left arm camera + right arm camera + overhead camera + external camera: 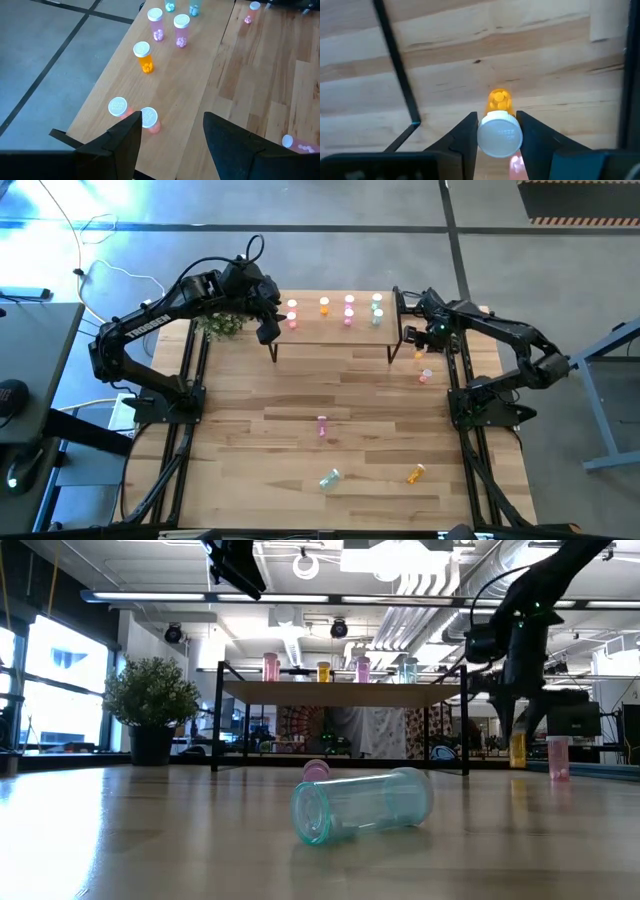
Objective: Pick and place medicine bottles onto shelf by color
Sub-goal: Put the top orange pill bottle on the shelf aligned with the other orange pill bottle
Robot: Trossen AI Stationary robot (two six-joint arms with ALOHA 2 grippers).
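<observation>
Across the big wooden table (350, 395) things are about two-thirds sorted, I'd say. Up at the far edge, the shelf (335, 330) already carries a row of standing bottles: pale red ones at its left end, one orange bottle (143, 56), two pink, then the green pair (377, 308) at its right end. I count roughly seven or eight up there.

What's left, as far as I can see: a pink bottle (322, 426) lying mid-table, a green bottle (329, 478) on its side near the front, an orange one (416, 473) beside it to the right, plus the couple by the shelf's right leg.

My left arm hangs over the shelf's left end, left gripper (171, 134) spread wide and empty, looking down on the two pale red caps.

My right arm is stretched low beside the shelf's right leg, wrist pointed nearly straight down. The right gripper (497, 131) has its fingers pressed on either side of an orange bottle's white cap (500, 136), so I'd call that a grip. The bottle looks to be just off the table, already being lifted. A pink bottle (424, 376) stands just beside it.
</observation>
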